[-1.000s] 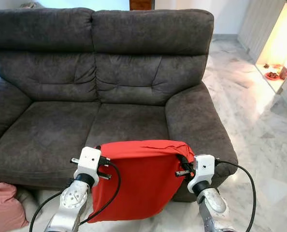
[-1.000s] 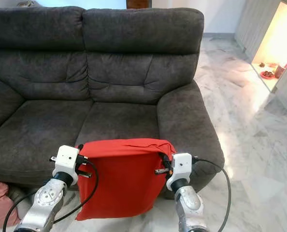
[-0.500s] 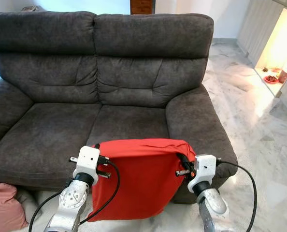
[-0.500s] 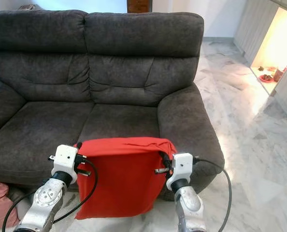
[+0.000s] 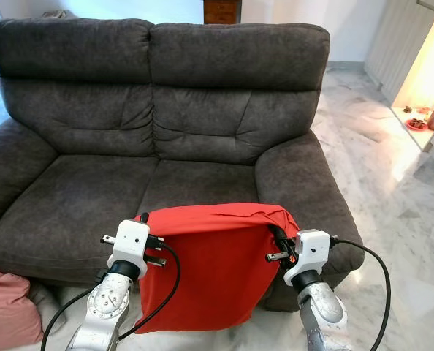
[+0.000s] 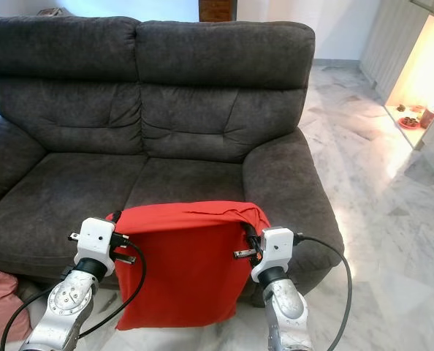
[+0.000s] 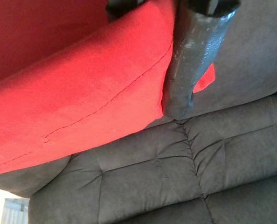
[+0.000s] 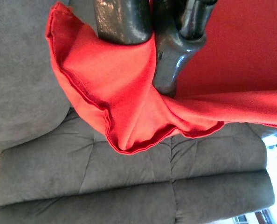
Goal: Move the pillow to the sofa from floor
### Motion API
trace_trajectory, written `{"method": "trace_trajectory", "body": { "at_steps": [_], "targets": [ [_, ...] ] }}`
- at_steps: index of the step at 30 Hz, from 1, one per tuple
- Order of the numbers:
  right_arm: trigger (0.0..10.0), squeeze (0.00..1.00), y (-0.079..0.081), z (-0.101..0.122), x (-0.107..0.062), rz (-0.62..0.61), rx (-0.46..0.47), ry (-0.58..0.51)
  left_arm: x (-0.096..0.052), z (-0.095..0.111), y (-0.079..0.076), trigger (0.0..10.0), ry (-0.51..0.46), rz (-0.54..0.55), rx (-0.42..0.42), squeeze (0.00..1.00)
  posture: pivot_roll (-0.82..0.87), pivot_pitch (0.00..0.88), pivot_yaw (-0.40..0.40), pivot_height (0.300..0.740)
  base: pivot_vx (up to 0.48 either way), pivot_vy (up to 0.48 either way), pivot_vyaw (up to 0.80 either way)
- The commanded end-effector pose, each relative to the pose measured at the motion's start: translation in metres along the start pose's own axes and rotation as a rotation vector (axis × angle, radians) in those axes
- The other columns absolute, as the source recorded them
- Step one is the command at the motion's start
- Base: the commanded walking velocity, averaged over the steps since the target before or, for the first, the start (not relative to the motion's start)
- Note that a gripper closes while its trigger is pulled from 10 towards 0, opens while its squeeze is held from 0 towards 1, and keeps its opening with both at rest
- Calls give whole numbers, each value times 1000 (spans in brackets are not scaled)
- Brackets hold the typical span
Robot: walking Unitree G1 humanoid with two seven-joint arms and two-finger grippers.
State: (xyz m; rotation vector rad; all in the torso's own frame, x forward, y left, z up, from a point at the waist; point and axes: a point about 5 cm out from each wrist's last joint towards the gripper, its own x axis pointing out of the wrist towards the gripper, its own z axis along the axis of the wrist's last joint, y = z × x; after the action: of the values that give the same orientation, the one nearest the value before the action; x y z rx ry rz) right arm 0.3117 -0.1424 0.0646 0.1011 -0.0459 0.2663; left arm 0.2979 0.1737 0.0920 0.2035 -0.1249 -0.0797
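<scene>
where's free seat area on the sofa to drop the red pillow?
Both seat cushions of the sofa are bare, bordered by the backrest, the two armrests and the centre seam. The red pillow hangs in front of the right cushion, gripped at its top corners by the left pincer and right pincer. The floor at lower left is crowded by a pink cushion.

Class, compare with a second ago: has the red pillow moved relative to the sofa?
Yes, slightly up. The red pillow hangs before the sofa's front edge as before; the whole view shifted, so the camera moved.
</scene>
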Motion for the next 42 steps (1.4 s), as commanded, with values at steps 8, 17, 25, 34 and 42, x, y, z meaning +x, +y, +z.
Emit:
{"method": "trace_trajectory", "body": {
  "at_steps": [8,17,25,34,42],
  "targets": [
    [10000,0,-32,19,-3,-185,25,-98,0,21,38,10000,-108,194,1,0,129,13,23,740,0,0,0],
    [10000,0,-31,20,-2,-170,20,-91,-2,23,38,10000,-113,209,-8,0,120,27,6,740,0,0,0],
    [10000,0,-30,27,0,-167,-15,-134,-3,22,34,10000,-110,186,-31,0,113,33,8,740,135,0,322],
    [10000,0,-34,28,2,-185,5,-126,2,24,35,10000,-116,192,-40,0,112,26,8,740,314,0,177],
    [10000,0,-36,26,3,-201,12,-100,3,26,39,10000,-119,198,-44,0,118,30,4,740,350,0,-100]
  ]
}}
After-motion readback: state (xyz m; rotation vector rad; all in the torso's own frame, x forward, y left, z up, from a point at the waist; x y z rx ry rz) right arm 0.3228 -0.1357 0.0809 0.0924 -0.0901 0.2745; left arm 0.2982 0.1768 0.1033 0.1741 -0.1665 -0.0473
